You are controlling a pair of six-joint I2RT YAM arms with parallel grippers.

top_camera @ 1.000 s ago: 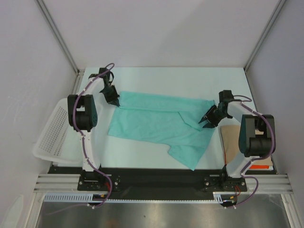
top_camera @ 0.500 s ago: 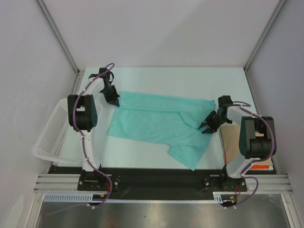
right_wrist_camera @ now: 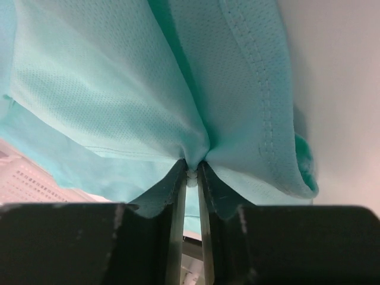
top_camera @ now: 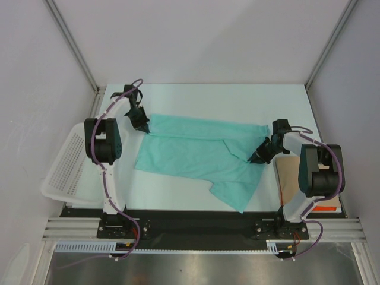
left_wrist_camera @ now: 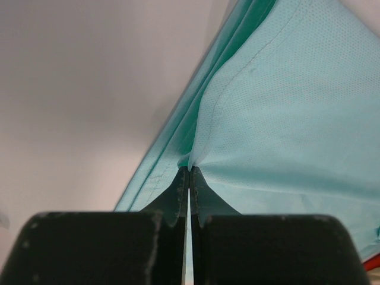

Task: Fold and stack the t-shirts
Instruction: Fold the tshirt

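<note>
A teal t-shirt lies spread and partly folded across the middle of the white table. My left gripper is shut on its far left corner; in the left wrist view the cloth fans out from the pinched tips. My right gripper is shut on the near corner of the shirt's folded-over flap; in the right wrist view the hemmed cloth bunches between the closed tips.
A white mesh basket hangs off the table's left side. A brown cardboard sheet lies at the right, beside the right arm. White walls and metal posts enclose the table on three sides.
My right gripper has moved down and slightly left onto the near corner of the shirt's folded-over flap and closed on it. The left gripper has stayed put on the left corner.
</note>
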